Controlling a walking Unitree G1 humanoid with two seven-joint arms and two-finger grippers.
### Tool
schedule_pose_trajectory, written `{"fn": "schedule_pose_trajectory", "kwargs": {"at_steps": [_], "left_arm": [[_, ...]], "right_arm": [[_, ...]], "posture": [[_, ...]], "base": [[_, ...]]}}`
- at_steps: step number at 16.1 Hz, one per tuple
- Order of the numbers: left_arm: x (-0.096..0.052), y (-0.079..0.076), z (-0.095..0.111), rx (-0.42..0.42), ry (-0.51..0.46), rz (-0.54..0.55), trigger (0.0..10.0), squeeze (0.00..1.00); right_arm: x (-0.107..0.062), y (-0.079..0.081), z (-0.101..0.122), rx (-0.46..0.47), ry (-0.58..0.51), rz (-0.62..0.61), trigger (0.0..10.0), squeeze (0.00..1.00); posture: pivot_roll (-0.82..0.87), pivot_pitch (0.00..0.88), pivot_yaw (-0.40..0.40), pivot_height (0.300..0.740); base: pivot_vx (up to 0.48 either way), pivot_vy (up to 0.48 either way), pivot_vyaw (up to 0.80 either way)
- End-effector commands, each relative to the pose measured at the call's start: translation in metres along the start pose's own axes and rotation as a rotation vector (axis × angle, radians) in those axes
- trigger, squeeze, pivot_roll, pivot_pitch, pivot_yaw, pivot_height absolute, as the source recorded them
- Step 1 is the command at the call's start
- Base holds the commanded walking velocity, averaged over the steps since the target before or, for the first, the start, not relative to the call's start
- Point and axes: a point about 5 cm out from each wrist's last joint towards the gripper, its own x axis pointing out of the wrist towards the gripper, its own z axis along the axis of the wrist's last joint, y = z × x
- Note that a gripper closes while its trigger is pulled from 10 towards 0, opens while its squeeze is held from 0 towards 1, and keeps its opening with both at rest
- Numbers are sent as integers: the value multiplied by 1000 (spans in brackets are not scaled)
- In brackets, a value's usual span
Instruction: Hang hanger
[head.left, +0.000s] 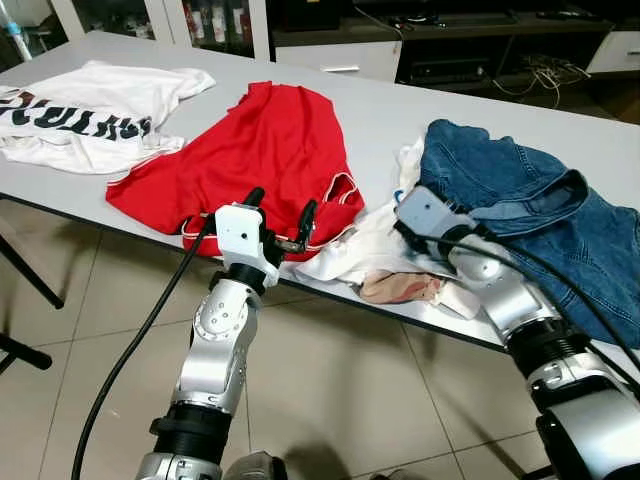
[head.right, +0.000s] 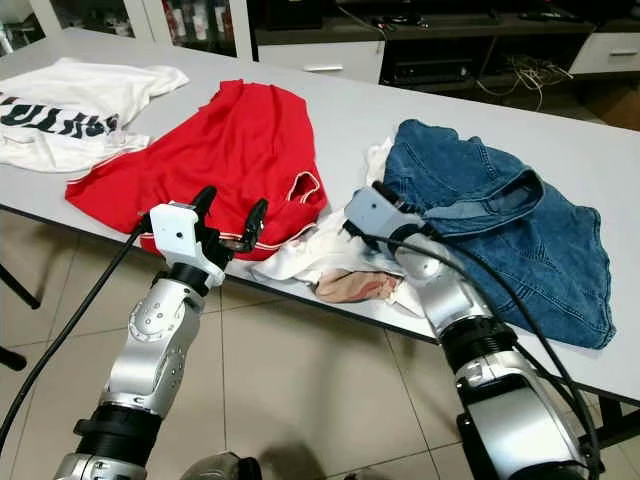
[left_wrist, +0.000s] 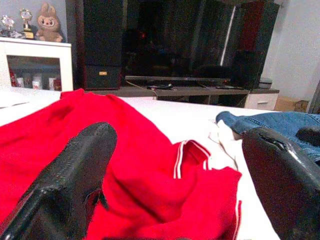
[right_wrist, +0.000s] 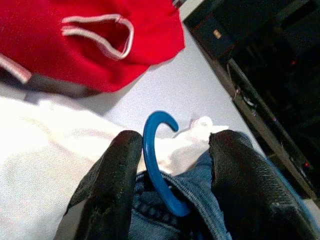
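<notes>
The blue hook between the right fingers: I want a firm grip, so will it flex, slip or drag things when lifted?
The blue hook looks like thin smooth plastic: probably stiff, light, maybe slippery. Its lower end runs into the denim, so lifting would likely drag that floppy cloth. The right gripper straddles it, open.

grey table (head.left: 400, 110) | red shirt (head.left: 265, 150) centre | white printed shirt (head.left: 90, 110) left | denim garment (head.left: 540, 220) right
</notes>
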Motion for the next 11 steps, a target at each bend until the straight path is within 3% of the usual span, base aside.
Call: {"fn": "schedule_pose_trajectory", "kwargs": {"at_steps": [1,2,3,4,5,8,11], "left_arm": [[1,-2,1,44,-2,-32,10000,0],[1,-2,2,95,2,-72,10000,0],[0,-3,3,151,1,-123,10000,0],[0,-2,5,201,-3,-176,10000,0],[0,0,8,257,-2,-210,10000,0],[-1,8,10,307,-1,-208,10000,0],[-3,4,10,295,-7,-213,10000,0]], "right_arm": [[6,0,4,-30,20,-11,10000,0],[8,1,5,-34,29,-16,10000,0],[9,2,5,-30,41,-18,7882,0],[11,4,6,-33,51,-16,3255,0],[13,3,5,-37,68,-22,0,0],[14,-7,6,8,60,-69,0,0],[13,-11,4,39,48,-65,0,0]], "posture": [[-33,0,-8,740],[-36,0,-8,740],[-36,0,-8,740],[-33,0,-10,740],[-33,0,-10,740],[-20,0,-14,740],[-21,0,-13,740]], "base": [[0,0,0],[0,0,0],[0,0,0],[0,0,0],[0,0,0],[0,0,0],[0,0,0]]}}
